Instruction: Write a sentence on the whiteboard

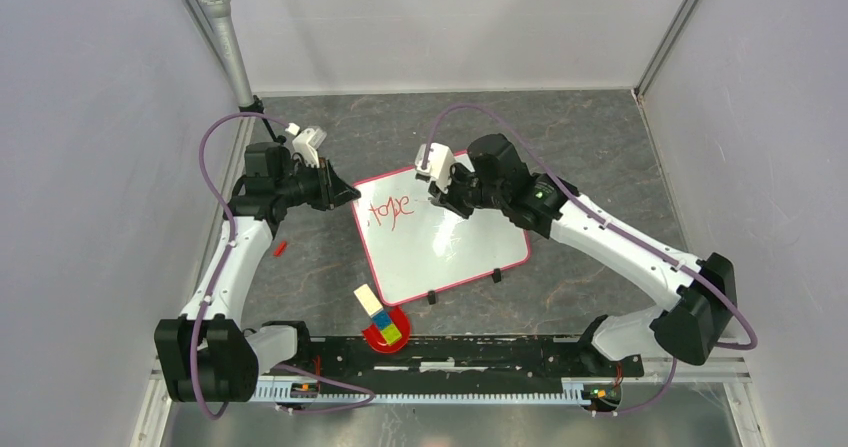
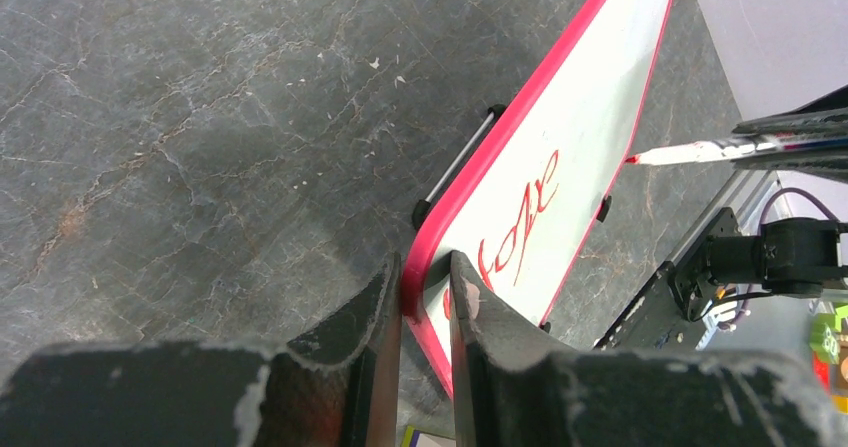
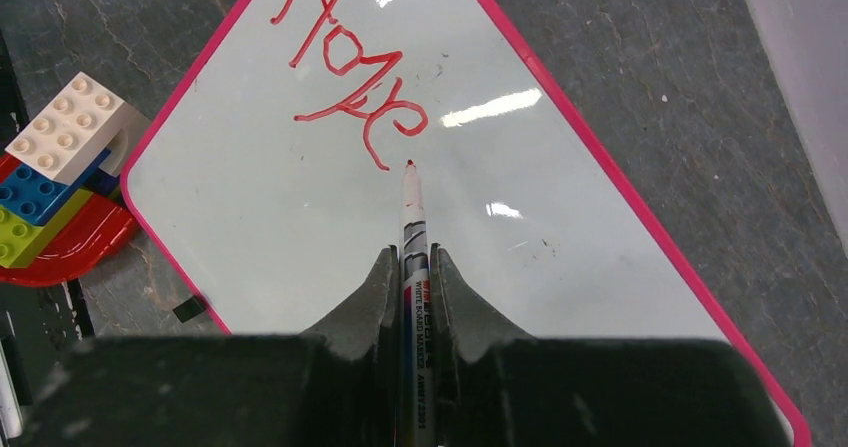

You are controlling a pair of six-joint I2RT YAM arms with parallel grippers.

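While left gripper [image 2: 425, 262] pinches board [image 2: 595, 97] rim | right gripper [image 3: 412, 255] clamps marker [image 3: 411, 202], tip just past red word [image 3: 352, 65] | I see blank board rightward.

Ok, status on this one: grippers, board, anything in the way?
Left gripper clamped on whiteboard edge. Right gripper shut on marker, tip beside red writing. Nothing on board.

Whiteboard [image 1: 440, 252]: glossy white face, rounded corners, thin red-pink border. Slants up above the dark surface [image 1: 600, 147], turned askew. Its border at one corner is pinched between the left tool's [image 2: 425, 267] fingers. Red handwritten word [image 3: 345, 77] runs from that corner toward the right tool [image 3: 410, 257], ending just ahead of it. Two black clips [image 1: 432, 297] on the edge farthest from both tools.
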